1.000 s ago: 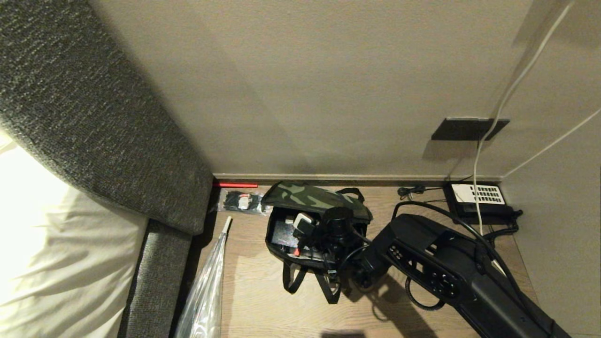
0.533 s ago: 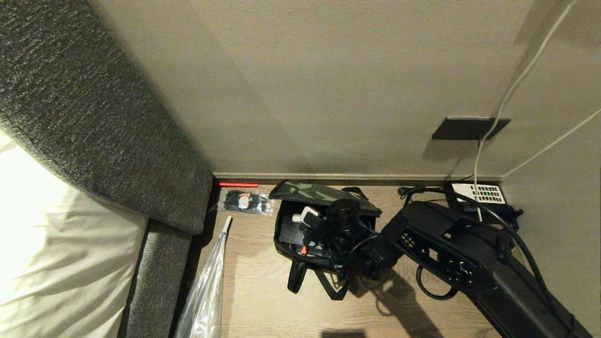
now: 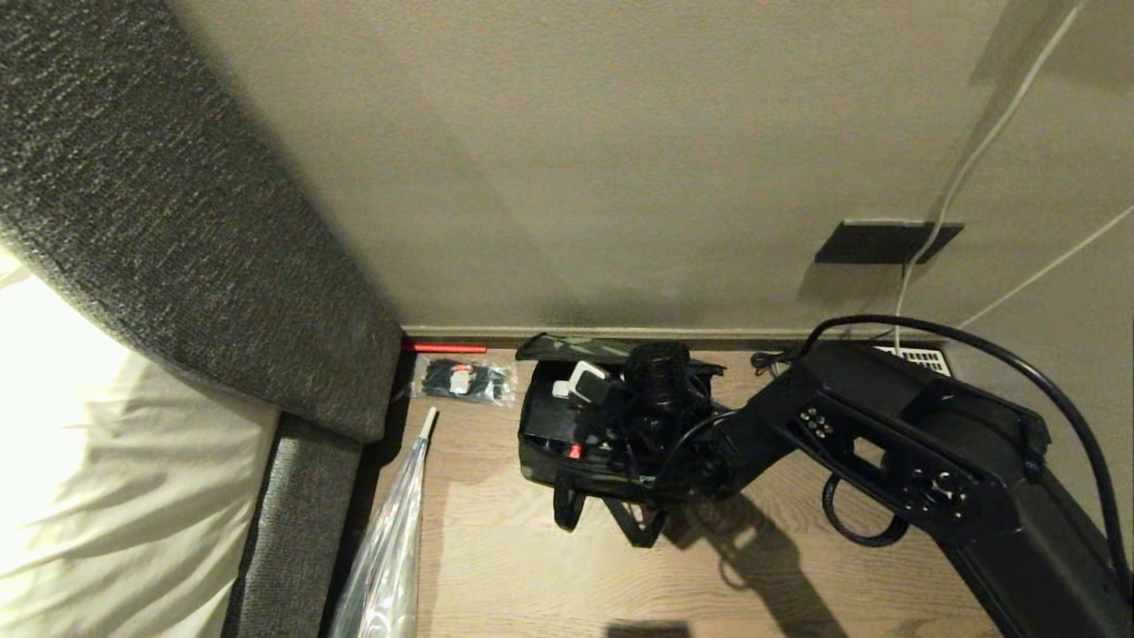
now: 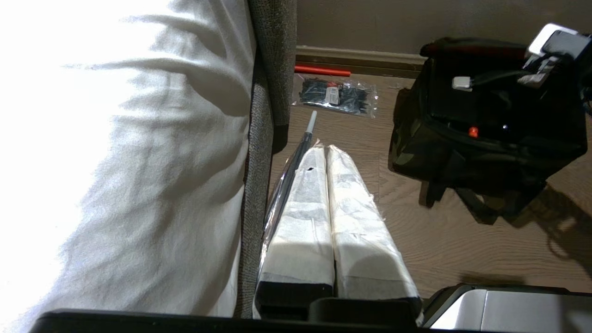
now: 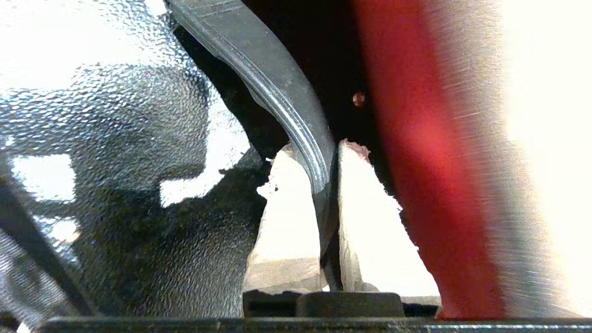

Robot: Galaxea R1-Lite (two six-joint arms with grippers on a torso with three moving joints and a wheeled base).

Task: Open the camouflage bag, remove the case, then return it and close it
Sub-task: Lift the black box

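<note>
Right gripper [image 5: 329, 203] pinches the black case's handle between both pads, lifting it; case [image 5: 115, 162] exposed beside fingers.

dim room, bedding [image 4: 115, 138] blown out, r wrist blurred.

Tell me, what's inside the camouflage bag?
Inside the camouflage bag lies the flat black case with its small red catch. The right gripper covers part of it. Anything underneath the case is hidden.
</note>
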